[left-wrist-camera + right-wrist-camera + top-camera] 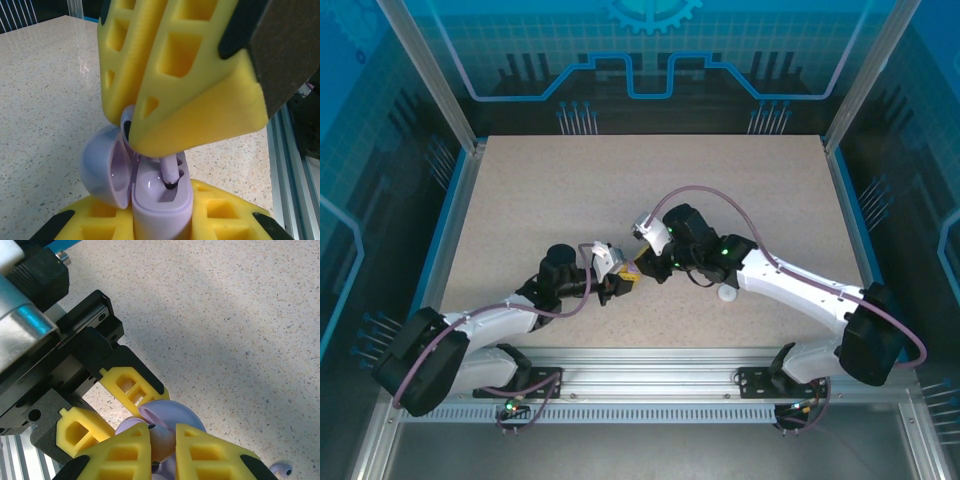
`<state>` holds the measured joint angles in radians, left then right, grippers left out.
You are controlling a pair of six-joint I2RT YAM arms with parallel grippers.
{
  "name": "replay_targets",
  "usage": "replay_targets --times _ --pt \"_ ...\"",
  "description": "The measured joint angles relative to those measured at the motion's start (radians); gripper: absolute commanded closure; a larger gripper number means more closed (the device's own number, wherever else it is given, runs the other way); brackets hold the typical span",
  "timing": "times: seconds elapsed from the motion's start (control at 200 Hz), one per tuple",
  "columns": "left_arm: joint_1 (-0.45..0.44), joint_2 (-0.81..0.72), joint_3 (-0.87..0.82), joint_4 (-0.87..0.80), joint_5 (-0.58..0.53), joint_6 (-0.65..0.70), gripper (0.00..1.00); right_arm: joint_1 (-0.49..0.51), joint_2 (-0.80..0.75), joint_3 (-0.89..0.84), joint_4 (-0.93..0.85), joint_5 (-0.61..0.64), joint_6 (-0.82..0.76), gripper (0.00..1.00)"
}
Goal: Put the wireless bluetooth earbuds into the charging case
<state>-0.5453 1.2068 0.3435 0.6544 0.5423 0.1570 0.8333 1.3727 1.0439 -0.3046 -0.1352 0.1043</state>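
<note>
Currently the left hand (pixel 165 227) clamps the open pale purple round charging case (pixel 160 200); the right hand (pixel 162 437) pinches a pale purple short-stemmed earbud (pixel 170 172), stem in its socket.

Pale purple case (pixel 161 202) & earbud (pixel 169 171), yellow fingers (pixel 200 107) w/ black backing, beige speckled table (pixel 45 90).

You're holding the charging case (pixel 160 205) in the left gripper (pixel 625 280) around the table (pixel 570 190) centre, lid (pixel 102 170) hanging open at its left. The right gripper (pixel 646 268) is sitting just right, pinching an earbud (pixel 170 172) above the case, stem touching a socket. A second earbud (pixel 281 469) is lying on the table near the right gripper.
</note>
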Motion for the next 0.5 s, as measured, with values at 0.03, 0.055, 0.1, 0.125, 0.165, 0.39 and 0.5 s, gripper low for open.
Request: replay_targets --times 0.03,0.055,0.1,0.125,0.165,0.39,0.5 --pt "0.000 0.000 0.000 -0.002 -0.003 0.000 0.87 0.000 0.001 0.000 0.000 0.000 0.000 0.86" --pt "0.000 0.000 0.000 -0.002 -0.003 0.000 0.87 0.000 0.002 0.000 0.000 0.000 0.000 0.86" --pt "0.000 0.000 0.000 -0.003 -0.003 0.000 0.87 0.000 0.002 0.000 0.000 0.000 0.000 0.86" --pt "0.000 0.000 0.000 -0.004 -0.003 0.000 0.87 0.000 0.002 0.000 0.000 0.000 0.000 0.86" --pt "0.000 0.000 0.000 -0.004 -0.003 0.000 0.87 0.000 0.002 0.000 0.000 0.000 0.000 0.86" --pt "0.000 0.000 0.000 -0.002 -0.006 0.000 0.87 0.000 0.002 0.000 0.008 -0.001 0.010 0.86" --pt "0.000 0.000 0.000 -0.002 -0.006 0.000 0.87 0.002 0.002 0.000 0.007 -0.002 0.005 0.86"
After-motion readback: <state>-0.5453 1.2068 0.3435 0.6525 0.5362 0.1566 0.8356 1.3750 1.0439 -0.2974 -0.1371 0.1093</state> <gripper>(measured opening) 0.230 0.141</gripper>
